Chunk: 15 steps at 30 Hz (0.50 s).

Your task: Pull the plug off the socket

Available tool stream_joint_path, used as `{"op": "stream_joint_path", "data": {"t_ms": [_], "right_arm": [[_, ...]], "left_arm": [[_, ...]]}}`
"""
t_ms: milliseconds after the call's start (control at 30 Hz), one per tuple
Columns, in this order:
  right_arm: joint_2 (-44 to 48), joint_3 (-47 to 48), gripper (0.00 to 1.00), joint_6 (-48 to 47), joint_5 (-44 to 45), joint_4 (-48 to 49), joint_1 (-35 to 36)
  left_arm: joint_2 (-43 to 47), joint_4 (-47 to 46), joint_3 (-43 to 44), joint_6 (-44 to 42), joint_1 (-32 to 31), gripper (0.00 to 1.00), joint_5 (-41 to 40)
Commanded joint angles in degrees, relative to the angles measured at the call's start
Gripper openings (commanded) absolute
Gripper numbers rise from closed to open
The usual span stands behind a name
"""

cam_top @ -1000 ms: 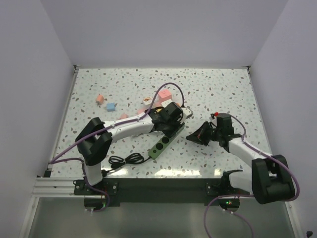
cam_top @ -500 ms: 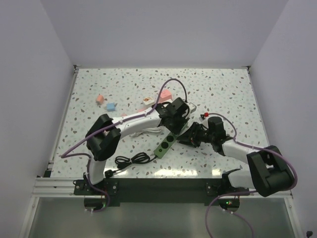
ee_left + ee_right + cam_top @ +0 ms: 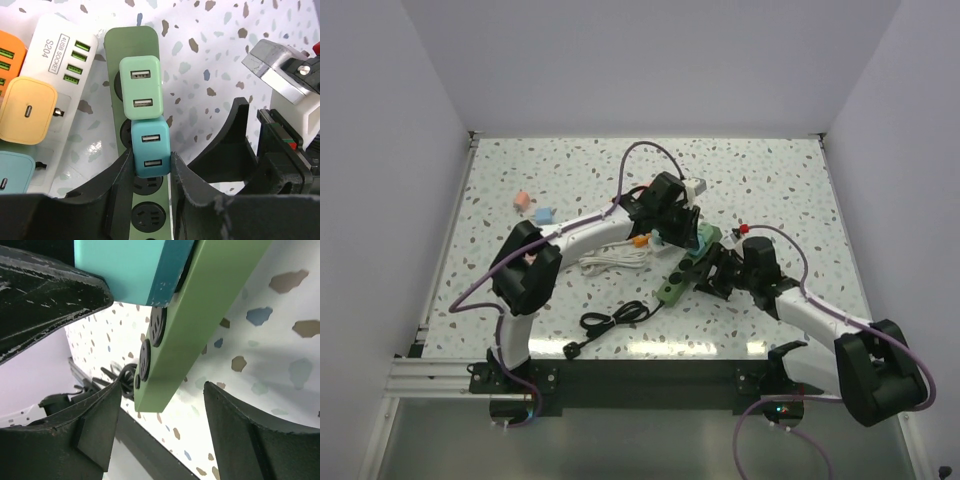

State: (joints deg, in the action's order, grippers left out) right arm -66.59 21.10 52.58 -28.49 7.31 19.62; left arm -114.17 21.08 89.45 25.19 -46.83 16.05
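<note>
Shift: Over the last second the long olive-green plastic power strip (image 3: 682, 280) has slid right and a little farther up the speckled terrazzo table (image 3: 770, 180), towards the right arm. Its coiled black cable (image 3: 615, 318) has trailed after it.
Left gripper: we see the left gripper (image 3: 151, 161) set over the strip, its black fingers (image 3: 120, 185) pinching the teal box-shaped plastic USB plug (image 3: 152, 152) by two opposite sides.
Right gripper: the right gripper (image 3: 164, 385) has its fingers (image 3: 95, 425) spread wide, one on each side of the strip towards its cable end. We see them touching nothing.
Plug location: the plug sits in the strip's second socket from the far end, touching the mint-green USB charger (image 3: 141, 87) plugged in just beyond it. A white plastic multi-socket strip (image 3: 60, 55) lies just beside the green one.
Done: we judge the grip on the plug is made, and the strip now lies within the right arm's reach.
Left: the plug's body looks flush against the socket face in the right wrist view, so we take it as not yet drawn. The strip is not braced yet either, and the pull itself remains.
Pointing: the plug's two USB ports face up, away from the strip's face, so we judge the way out to be straight off that face.
Long axis: in the top view the strip runs on a diagonal, from near-left to far-right. The plug's longer side lies along that same line.
</note>
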Motion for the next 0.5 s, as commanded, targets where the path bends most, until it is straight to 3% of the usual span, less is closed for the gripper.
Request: {"op": "stream_joint_path", "data": {"t_ms": [0,133,333,367,400,467], "right_arm": [[2.7,0.8,0.7,-2.1,5.9,-0.2,0.2],[2.0,0.9,0.7,-0.4,10.0,2.1,0.4],[-1.7,0.8,0.6,2.8,14.8,6.8,0.4],[-2.1,0.4,0.57,3.2,15.2,9.1,0.4],[-2.7,0.6,0.45,4.2,15.4,9.4,0.5],[-3.4,1.1,0.32,4.5,15.3,9.3,0.5]], "left_arm": [[5.8,-9.1,-0.1,5.7,0.5,0.0,5.7],[7.7,-11.9,-3.7,9.7,0.5,0.0,7.8],[11.7,-19.9,-9.9,16.5,0.5,0.0,10.0],[12.1,-20.2,-10.3,17.1,0.5,0.0,10.3],[13.0,-22.4,-10.8,18.0,0.5,0.0,10.2],[13.9,-23.7,-13.0,18.7,0.5,0.0,9.4]]}}
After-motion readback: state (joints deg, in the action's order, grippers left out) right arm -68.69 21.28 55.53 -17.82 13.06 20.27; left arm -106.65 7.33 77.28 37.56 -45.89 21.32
